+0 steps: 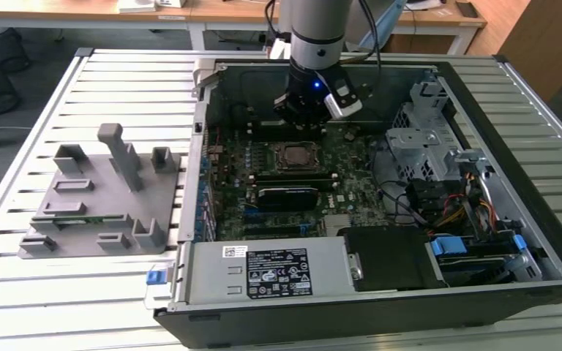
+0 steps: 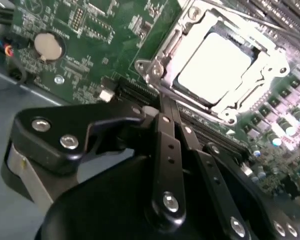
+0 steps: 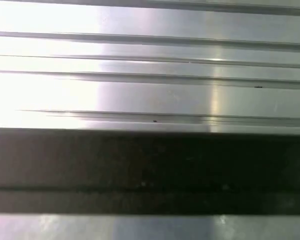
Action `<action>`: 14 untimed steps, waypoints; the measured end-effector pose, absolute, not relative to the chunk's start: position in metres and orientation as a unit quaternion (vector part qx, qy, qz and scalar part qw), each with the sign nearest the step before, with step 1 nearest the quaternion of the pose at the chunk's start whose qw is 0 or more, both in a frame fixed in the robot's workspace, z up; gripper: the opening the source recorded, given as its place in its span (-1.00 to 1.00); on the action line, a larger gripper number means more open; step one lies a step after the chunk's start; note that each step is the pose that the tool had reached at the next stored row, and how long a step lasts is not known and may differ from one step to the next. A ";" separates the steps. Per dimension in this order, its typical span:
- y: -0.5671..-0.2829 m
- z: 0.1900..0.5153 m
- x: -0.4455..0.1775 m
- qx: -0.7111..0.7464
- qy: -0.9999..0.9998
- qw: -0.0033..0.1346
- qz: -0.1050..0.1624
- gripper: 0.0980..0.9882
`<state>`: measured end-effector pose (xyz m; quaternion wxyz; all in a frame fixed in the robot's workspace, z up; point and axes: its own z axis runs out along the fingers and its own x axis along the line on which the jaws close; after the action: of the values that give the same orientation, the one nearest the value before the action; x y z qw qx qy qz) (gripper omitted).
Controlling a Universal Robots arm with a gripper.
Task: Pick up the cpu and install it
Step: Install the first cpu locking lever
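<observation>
We see the gripper [image 1: 306,117] hanging inside the open computer case [image 1: 515,241], low over the far part of the green motherboard [image 1: 354,172], just beyond the CPU socket [image 1: 296,155] in the exterior view. In the second wrist view the gripper [image 2: 162,107] has its two black fingers [image 2: 166,145] drawn together until they meet at the tips, with nothing between them; the tips sit just short of the socket's metal frame [image 2: 155,70]. The cpu [image 2: 215,67] lies flat inside that frame, its bright silver top facing up and the retention bracket around its edges. Also in that view, a round coin cell battery [image 2: 49,45] sits on the board, well apart from the socket. In the exterior view a black heatsink-like block [image 1: 286,196] rests on the board nearer the camera than the socket, and a silver power supply [image 1: 266,272] fills the near corner of the case. To the exterior view's left of the case, a grey plastic fixture [image 1: 105,197] with upright posts stands on the slatted aluminium table [image 1: 66,292]. The first wrist view shows aluminium slats [image 3: 150,90] beside a dark band [image 3: 150,165].
</observation>
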<state>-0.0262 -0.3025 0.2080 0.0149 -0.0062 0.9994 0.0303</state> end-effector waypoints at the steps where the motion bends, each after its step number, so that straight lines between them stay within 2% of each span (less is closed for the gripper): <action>1: -0.303 0.208 -0.026 -0.006 0.999 0.015 0.030 -0.96; 14: -0.309 0.208 -0.026 -0.006 0.999 0.015 0.030 -0.96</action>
<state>-0.0262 -0.3091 0.2079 0.0149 -0.0061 0.9994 0.0303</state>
